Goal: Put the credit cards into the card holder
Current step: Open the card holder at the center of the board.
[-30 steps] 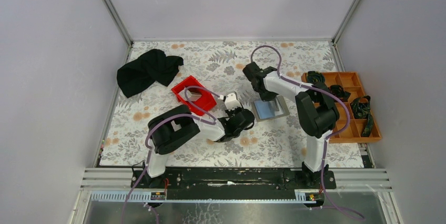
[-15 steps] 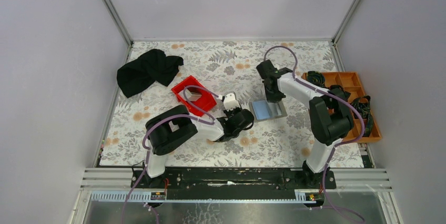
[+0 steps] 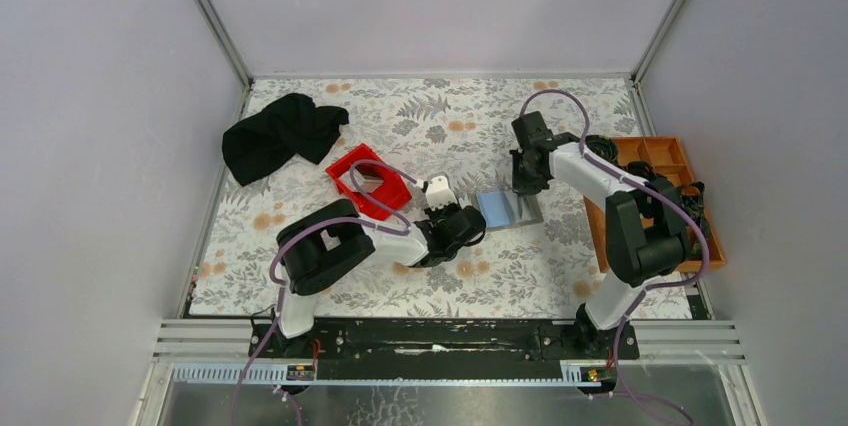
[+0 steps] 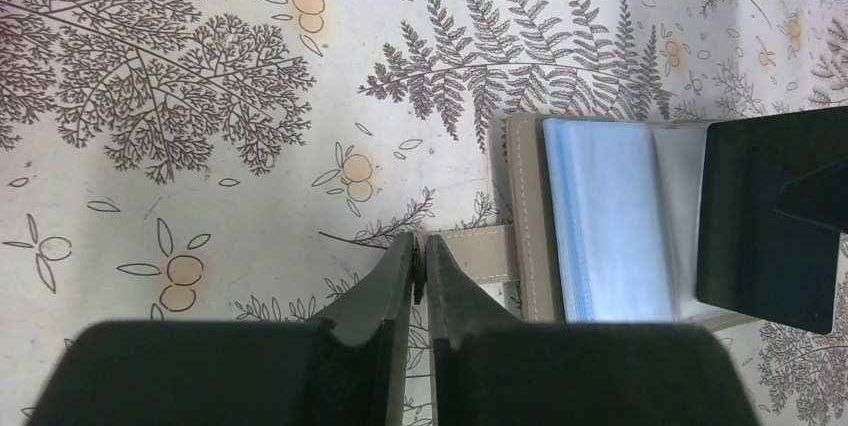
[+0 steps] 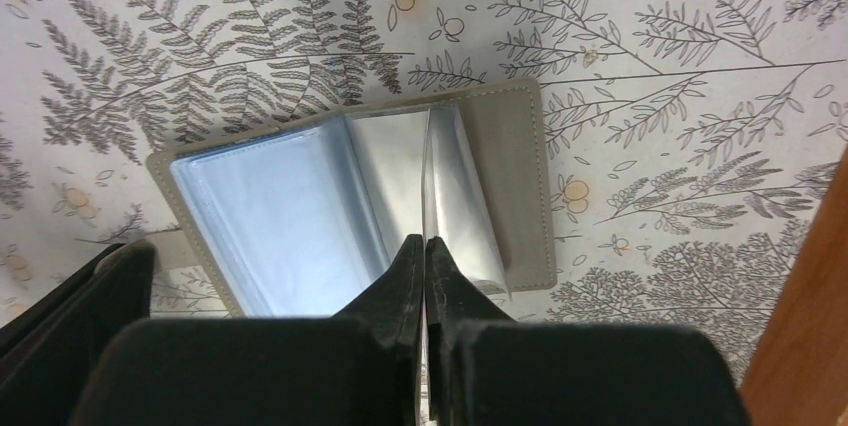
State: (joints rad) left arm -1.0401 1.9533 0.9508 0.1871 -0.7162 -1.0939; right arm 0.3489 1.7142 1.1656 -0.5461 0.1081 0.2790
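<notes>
Grey card holder [image 3: 509,209] open on floral table [image 3: 420,116], my left pincer [image 4: 421,248] pinching its strap [image 4: 478,249], right pincer [image 5: 424,244] clamped on clear sleeve [image 5: 455,196]

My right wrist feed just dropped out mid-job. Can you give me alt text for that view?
The right tool is shut on a clear sleeve of the open grey holder, holding it upright above light blue pages. The holder lies flat on fern-print cloth; an orange tray edge shows at lower right.
</notes>
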